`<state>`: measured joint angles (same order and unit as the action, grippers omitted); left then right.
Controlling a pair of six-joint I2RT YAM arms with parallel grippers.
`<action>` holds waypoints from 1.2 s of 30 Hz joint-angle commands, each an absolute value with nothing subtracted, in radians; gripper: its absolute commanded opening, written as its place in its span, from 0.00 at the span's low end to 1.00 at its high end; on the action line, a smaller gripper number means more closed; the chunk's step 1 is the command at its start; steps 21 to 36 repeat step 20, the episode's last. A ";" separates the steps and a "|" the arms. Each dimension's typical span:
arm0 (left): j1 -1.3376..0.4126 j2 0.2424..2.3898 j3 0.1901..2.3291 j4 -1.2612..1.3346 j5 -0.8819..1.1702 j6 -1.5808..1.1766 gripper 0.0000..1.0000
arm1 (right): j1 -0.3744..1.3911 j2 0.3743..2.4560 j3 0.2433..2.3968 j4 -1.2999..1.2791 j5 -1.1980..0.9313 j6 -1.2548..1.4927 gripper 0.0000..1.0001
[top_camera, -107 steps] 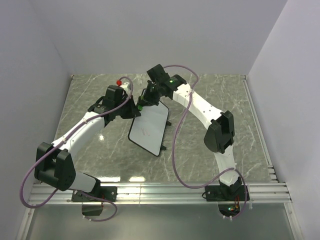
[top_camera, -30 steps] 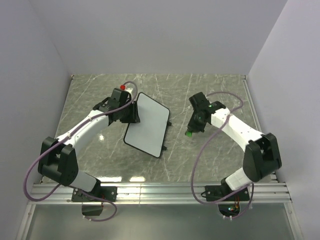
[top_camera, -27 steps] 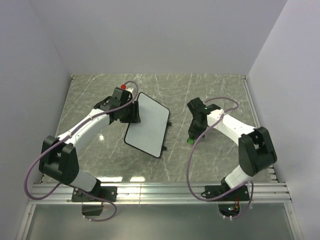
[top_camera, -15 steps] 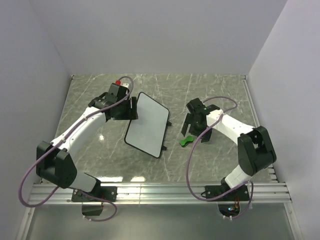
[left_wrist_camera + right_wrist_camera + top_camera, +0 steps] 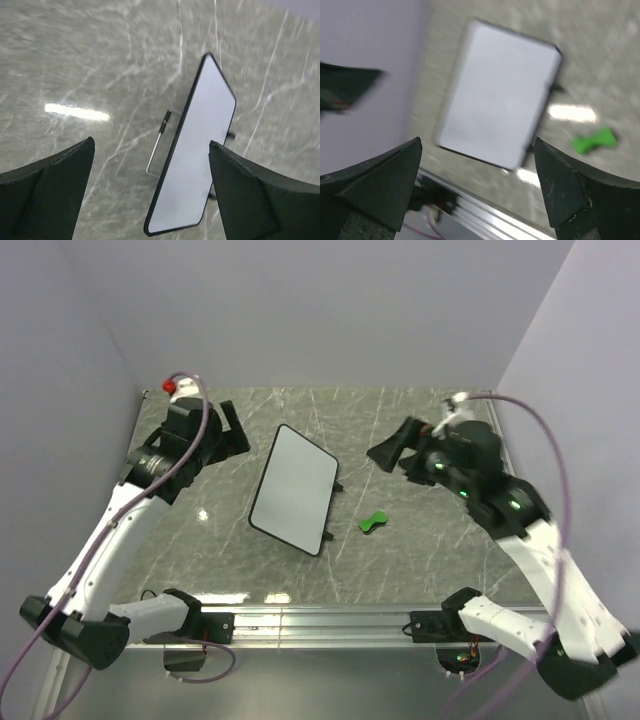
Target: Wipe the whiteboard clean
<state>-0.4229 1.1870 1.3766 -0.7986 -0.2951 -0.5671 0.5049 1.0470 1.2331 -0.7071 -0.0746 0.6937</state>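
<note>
A grey-green marbled tabletop point(image 5: 430, 560) fills the overhead view, closed in by pale lilac walls point(image 5: 330, 310) on three sides, with a metal rail point(image 5: 320, 620) along the near edge. Two white and black robot arms rise from that rail. The left arm point(image 5: 110, 530) reaches up along the left side and the right arm point(image 5: 545, 550) sweeps up along the right side; each trails a looping purple cable point(image 5: 545, 440). Between them, left of the tabletop's middle, sits the whiteboard point(image 5: 294, 489), a rounded rectangle with a thin black frame, turned at a slant so its long sides run from far to near. Its face reads as plain white in all three views point(image 5: 195, 160) point(image 5: 497, 115), and the left wrist view shows a thin wire bracket point(image 5: 157, 145) along one long edge. The left end effector point(image 5: 232, 428) hangs above the tabletop to the left of the board, apart from it, fingers point(image 5: 47, 190) spread wide with nothing between them. The right end effector point(image 5: 392, 452) hangs to the right of the board, also apart, fingers point(image 5: 570, 195) likewise spread wide and gripping nothing. A small green eraser point(image 5: 373, 523) lies on the tabletop near the board's right side, not touching it; it appears blurred in the right wrist view point(image 5: 594, 139).
</note>
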 commanded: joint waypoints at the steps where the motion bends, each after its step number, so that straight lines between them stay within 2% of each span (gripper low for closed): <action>1: -0.414 1.115 1.371 -0.813 -0.442 -0.653 0.99 | 0.512 0.921 1.307 -0.641 -0.045 0.716 1.00; 5: -0.408 1.054 1.350 -0.802 -0.509 -0.696 0.99 | 0.512 0.761 1.263 -0.641 0.112 0.752 1.00; 11: -0.391 1.045 1.400 -0.854 -0.555 -0.683 0.99 | 0.511 0.621 1.224 -0.696 0.172 0.674 1.00; 14: -0.391 1.046 1.434 -0.899 -0.569 -0.704 0.99 | 0.511 0.608 1.252 -0.773 0.195 0.640 1.00; 18: -0.393 1.009 1.410 -0.881 -0.540 -0.703 0.99 | 0.512 0.580 1.230 -0.772 0.106 0.542 1.00; 36: -0.391 1.008 1.388 -0.871 -0.502 -0.658 0.99 | 0.511 0.575 1.233 -0.805 0.126 0.545 1.00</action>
